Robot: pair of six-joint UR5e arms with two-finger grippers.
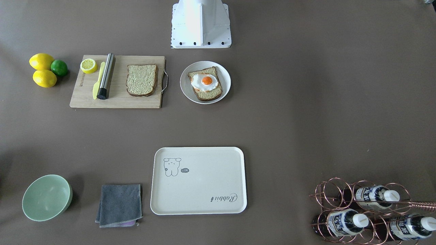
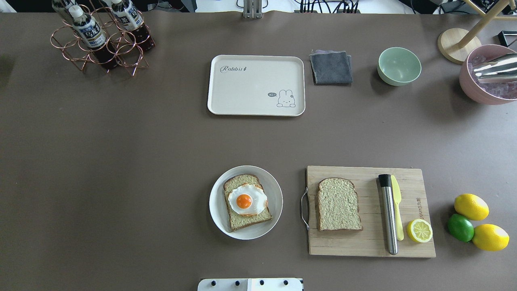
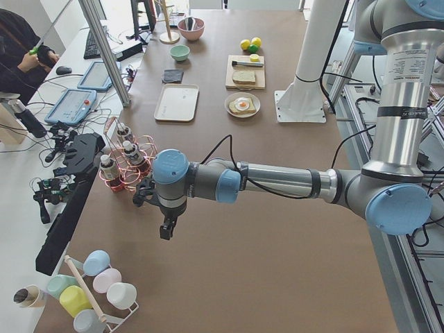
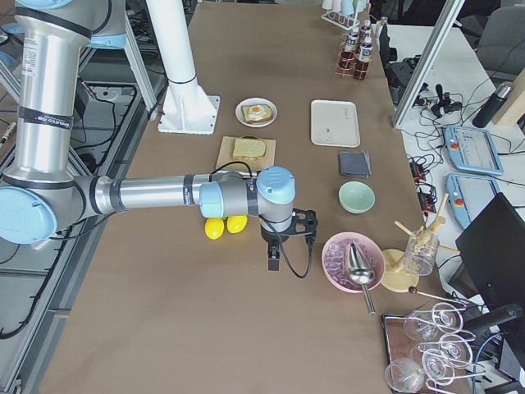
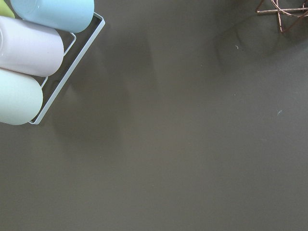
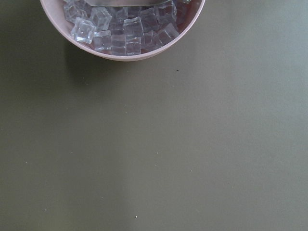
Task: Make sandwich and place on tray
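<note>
One bread slice [image 2: 246, 216] lies on a round white plate [image 2: 218, 214] with the fried egg [image 2: 246, 199] on top. The second bread slice [image 2: 338, 204] lies apart on the wooden cutting board [image 2: 363, 242]. The cream tray [image 2: 250, 91] with "Rabbit" script sits bare at the far side of the table. My left gripper [image 3: 165, 229] hangs over the table's left end, near the bottle rack. My right gripper [image 4: 273, 261] hangs over the right end, beside the pink ice bowl. Both show only in side views, so I cannot tell if they are open or shut.
A copper rack with bottles [image 2: 101, 36] stands far left. A grey cloth [image 2: 331, 67] and green bowl [image 2: 399, 66] lie right of the tray. A pink ice bowl [image 2: 486, 76], lemons and a lime [image 2: 470, 218], a steel cylinder [image 2: 388, 214] and a cup rack [image 5: 38, 57] are also here.
</note>
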